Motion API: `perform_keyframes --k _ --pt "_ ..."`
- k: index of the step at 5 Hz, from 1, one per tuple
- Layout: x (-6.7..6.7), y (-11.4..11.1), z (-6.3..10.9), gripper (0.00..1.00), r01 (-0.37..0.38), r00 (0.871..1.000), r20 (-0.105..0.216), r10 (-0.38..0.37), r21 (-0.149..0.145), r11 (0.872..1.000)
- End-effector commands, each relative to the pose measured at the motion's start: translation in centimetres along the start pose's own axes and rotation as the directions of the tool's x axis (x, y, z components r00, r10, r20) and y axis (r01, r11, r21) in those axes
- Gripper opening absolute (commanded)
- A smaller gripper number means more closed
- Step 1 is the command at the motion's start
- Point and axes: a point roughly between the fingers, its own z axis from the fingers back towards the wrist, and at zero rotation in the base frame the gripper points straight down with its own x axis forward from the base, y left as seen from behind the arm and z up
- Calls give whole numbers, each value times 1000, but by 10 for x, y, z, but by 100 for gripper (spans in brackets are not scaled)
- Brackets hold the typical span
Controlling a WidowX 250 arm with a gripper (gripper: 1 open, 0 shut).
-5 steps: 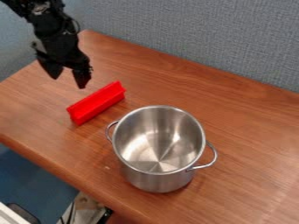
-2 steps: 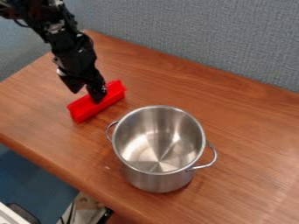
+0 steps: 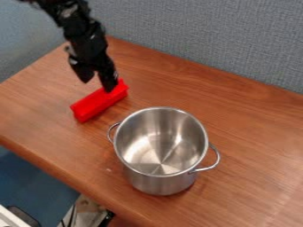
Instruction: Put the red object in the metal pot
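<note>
Wooden tabletop (image 3: 35, 106) carries one red object (image 3: 97, 102) at ten o'clock of one metal pot (image 3: 162, 149). Since earlier, the open pincer (image 3: 106, 84) has descended onto the object's far end.

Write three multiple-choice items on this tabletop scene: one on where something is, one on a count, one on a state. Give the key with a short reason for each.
1. Where does the red object lie?
A. inside the metal pot
B. on the wooden table, to the upper left of the metal pot
C. on the floor under the table

2. How many loop handles show on the metal pot?
A. two
B. none
C. four

3. How is the gripper right now?
A. shut and lifting the red object clear of the table
B. open, down at the far end of the red object
C. open, inside the pot

Key: B, the block rests flat on the table beside the pot; A, one handle on each side; B, fingers spread at the block's end, block not lifted.
</note>
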Motion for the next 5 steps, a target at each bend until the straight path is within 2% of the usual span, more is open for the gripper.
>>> perform_keyframes --k 1,2,3,5 --pt "19 3 18 100 31 999 -20 -30 54 998" --pt "15 0 17 100 33 998 -53 -28 88 996" --pt "11 -1 19 100 9 997 -75 -1 109 994" --pt "2 -12 4 100 99 989 -115 -89 85 991"
